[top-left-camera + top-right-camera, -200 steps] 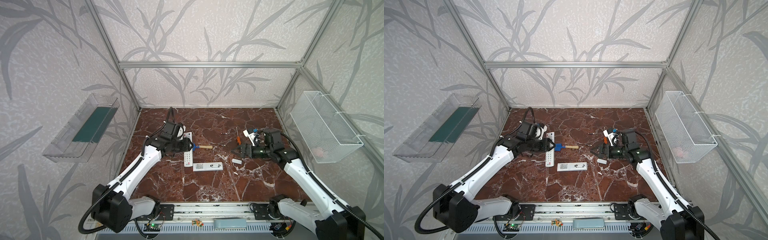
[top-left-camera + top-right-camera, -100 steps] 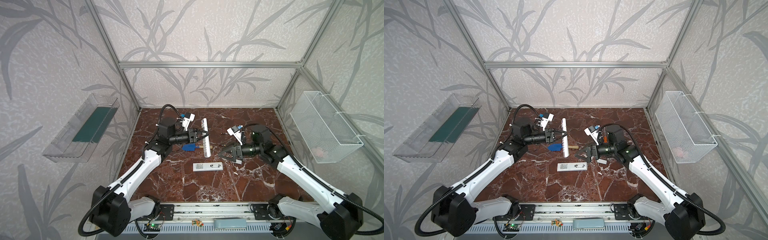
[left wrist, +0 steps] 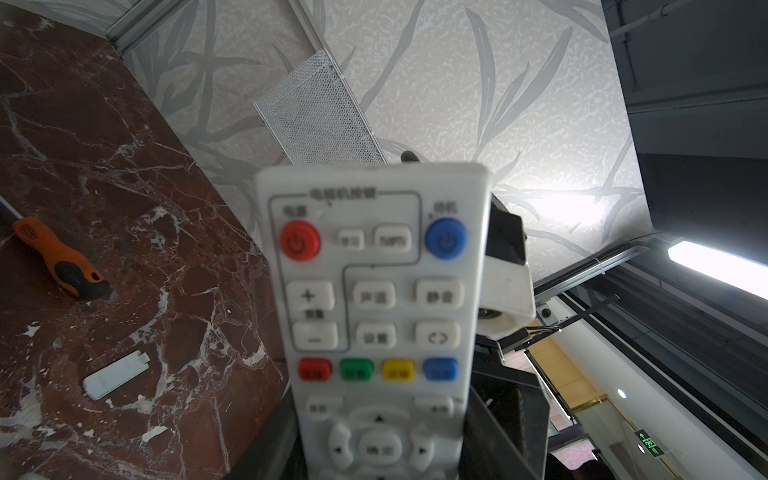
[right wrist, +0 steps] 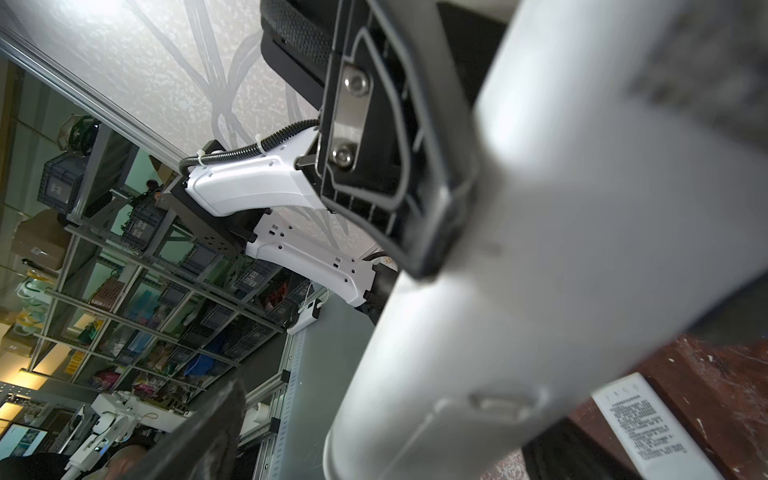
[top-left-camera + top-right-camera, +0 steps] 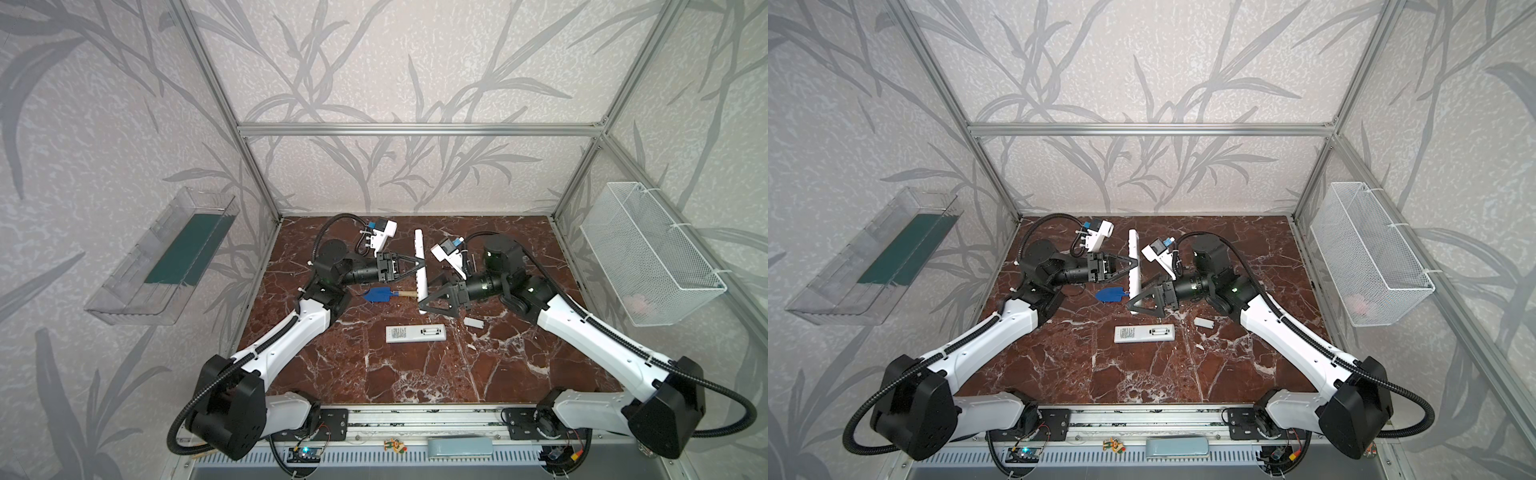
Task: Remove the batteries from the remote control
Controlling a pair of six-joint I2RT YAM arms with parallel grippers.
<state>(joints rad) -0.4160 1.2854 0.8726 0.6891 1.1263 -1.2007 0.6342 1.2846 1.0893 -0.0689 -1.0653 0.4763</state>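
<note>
**Top views.** In both top views we look down on a red-brown marble desk (image 5: 374, 374). An aluminium frame (image 5: 415, 129) and grey leaf-patterned walls (image 5: 415, 62) box it in. A clear tray (image 5: 166, 257) hangs on one side wall and a white wire basket (image 5: 648, 257) on the other. The left end effector (image 5: 420, 266) is clamped partway closed on a white remote (image 5: 419, 243), holding it on end above the desk. The right end effector (image 5: 427, 297) stands spread wide about the remote's lower end. On the desk lie a blue scoop (image 5: 378, 295) with a wooden handle, a second remote (image 5: 415, 333) and a small white cover (image 5: 473, 322).

**Left wrist view.** The held remote's button face fills the frame, slightly blurred, with round red and blue keys. Beside it the marble carries an orange-handled screwdriver (image 3: 58, 257) and the white cover. A light strip (image 3: 715, 266) glows beyond the enclosure.

**Right wrist view.** The remote's plain back crosses the frame, and one of the left end effector's fingers (image 4: 374, 166) presses on its edge. Its rear cover appears in place, so the batteries are hidden from us. Storage shelving (image 4: 124, 291) shows outside the frame.
</note>
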